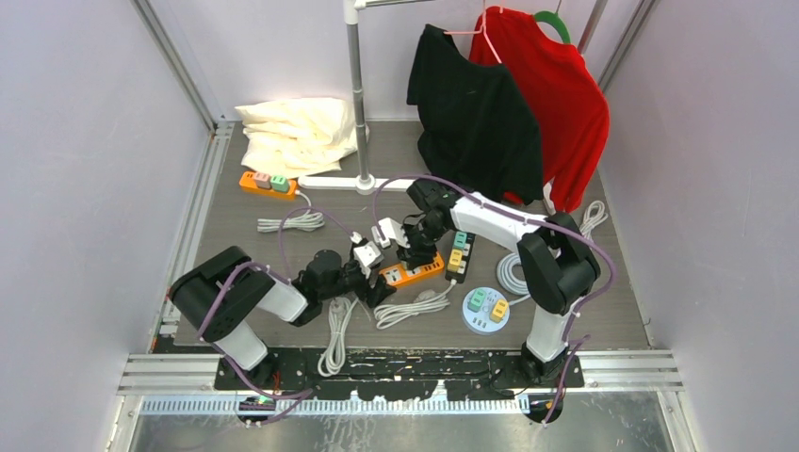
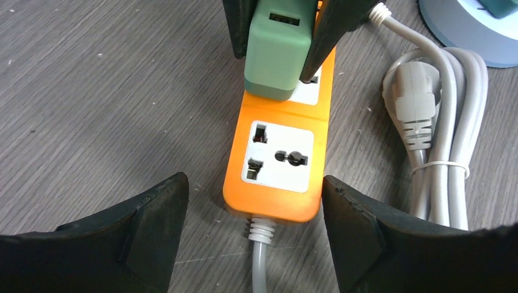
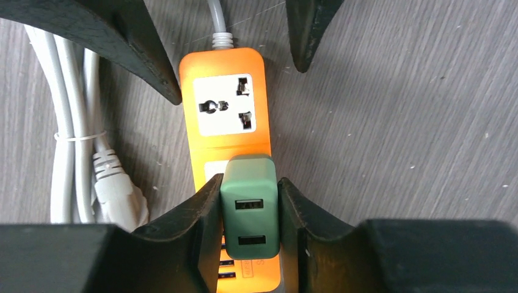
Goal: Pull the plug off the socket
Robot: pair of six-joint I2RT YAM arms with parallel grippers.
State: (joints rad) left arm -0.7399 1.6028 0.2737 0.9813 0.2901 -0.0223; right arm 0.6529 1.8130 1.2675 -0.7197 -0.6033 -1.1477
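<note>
Tabletop (image 1: 236, 221) of grey woodgrain between lilac walls (image 1: 85, 141) bears orange strip (image 2: 278, 165); right gripper (image 3: 249, 185) pinches green plug (image 3: 248, 213), left gripper (image 2: 253, 182) spread.

Bright, even overhead light; soft shadows (wrist views sharp), no glare.

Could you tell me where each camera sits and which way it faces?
Top external: above, behind the bases, looking down on the table; left arm, right arm show.
Left wrist: looks along the orange power strip; open left hand straddles its cord end.
Right wrist: faces the opposite way; right hand shut on the green plug.
Both wrist views share strip and plug.
</note>
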